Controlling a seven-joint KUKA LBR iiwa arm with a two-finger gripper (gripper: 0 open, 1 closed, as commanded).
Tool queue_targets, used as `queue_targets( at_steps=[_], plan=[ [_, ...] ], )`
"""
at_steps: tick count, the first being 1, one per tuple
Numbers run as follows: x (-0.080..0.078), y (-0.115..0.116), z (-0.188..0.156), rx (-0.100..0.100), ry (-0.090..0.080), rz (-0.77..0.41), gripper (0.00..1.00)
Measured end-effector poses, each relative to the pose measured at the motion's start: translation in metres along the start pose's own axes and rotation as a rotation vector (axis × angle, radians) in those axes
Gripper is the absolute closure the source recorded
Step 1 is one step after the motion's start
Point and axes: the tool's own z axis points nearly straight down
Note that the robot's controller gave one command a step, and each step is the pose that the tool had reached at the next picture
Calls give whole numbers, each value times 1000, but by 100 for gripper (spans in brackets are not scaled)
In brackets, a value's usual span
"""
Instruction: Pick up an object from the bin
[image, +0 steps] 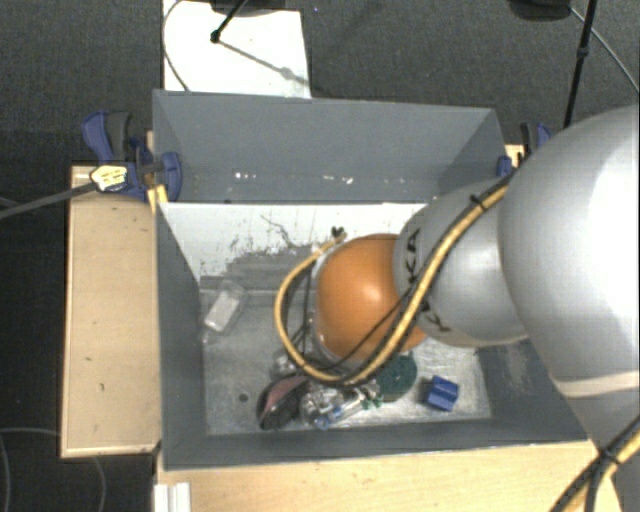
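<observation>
One camera looks down into the bin (180, 330) from above, tilted somewhat to one side, near enough that the arm (565, 245), entering from the right, covers much of it.

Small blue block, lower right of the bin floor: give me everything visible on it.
The small blue block looks like plastic, boxy and short. It lies flat and slightly skewed on the floor of the grey metal bin, near the front right corner, apart from the dark green round disc on its left. Nothing else appears to touch it.
</observation>
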Motion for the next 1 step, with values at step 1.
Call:
queue_targets(
  at_steps=[1],
  plan=[
    [-10, -21, -205, 1, 2, -245, 100]
  ],
)
